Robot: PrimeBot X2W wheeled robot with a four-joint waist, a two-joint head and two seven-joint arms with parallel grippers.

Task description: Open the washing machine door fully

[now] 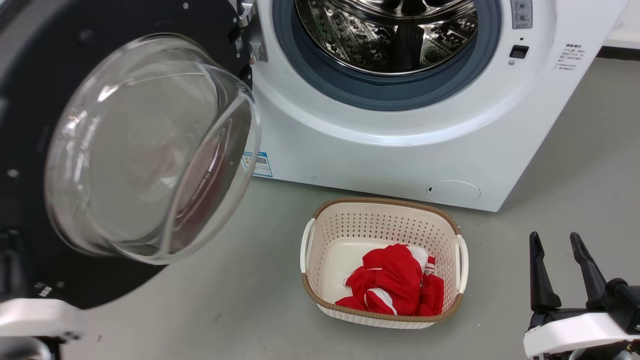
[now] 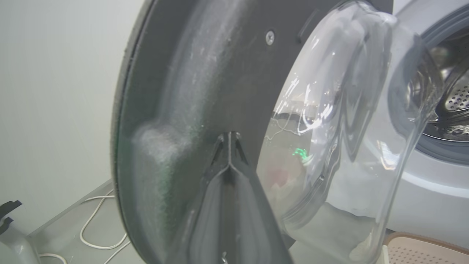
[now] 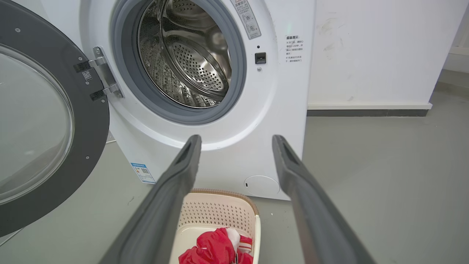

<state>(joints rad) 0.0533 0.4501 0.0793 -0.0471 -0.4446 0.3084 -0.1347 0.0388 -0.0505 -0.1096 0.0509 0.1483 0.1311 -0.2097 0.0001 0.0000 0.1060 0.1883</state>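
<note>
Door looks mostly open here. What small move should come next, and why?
Probably a short push with the left gripper, swinging the washing machine door away from the drum. Its shut fingers appear to rest tip-first on the door's black inner face, and the door, though well clear of the opening, may not be at the limit of its hinge.

The glossy black round washing machine door [image 1: 150,150], with its bulging glass window, hangs swung out left of the white washer [image 1: 380,150]; before it sits a cream perforated basket [image 1: 382,220] holding red cloth [image 1: 395,285]; the right gripper [image 1: 554,236] shows its fingers apart.
</note>
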